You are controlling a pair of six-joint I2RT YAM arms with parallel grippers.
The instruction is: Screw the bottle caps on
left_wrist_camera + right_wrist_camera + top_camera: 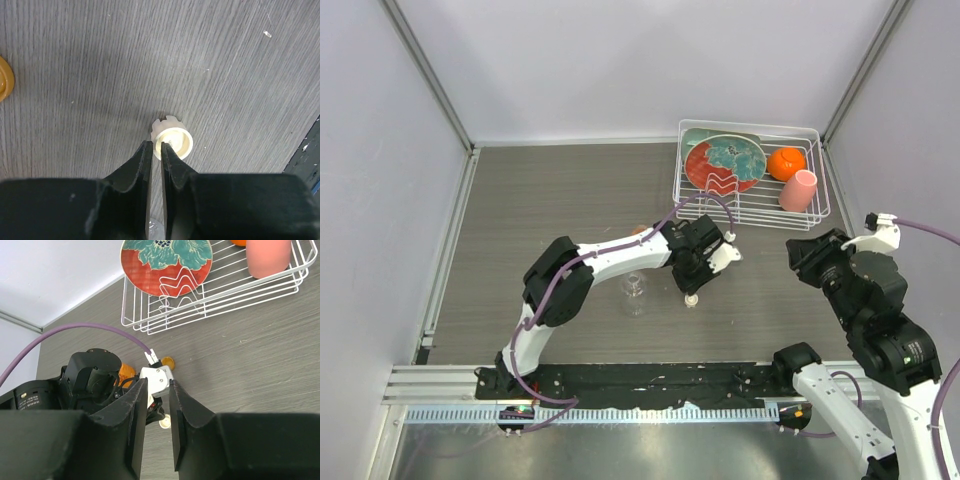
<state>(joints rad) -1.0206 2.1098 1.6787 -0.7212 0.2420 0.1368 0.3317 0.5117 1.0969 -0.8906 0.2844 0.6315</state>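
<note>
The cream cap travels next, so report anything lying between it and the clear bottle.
Nothing visible does. The cream-white cap stands on the table just under the tips of the left gripper, with only bare table between it and the clear bottle.

- We're seeing even, soft light from above in the top view, with pale shadows under the arms on the grey worktop [570, 200] and no glare.
- Our left wrist view is sharp. The cream cap [177, 145] has a small dark shadow on its far side, and the left gripper [156, 149] is near-black.
- In the right wrist view, the plate [165, 262] looks crisp and bright to us.
</note>
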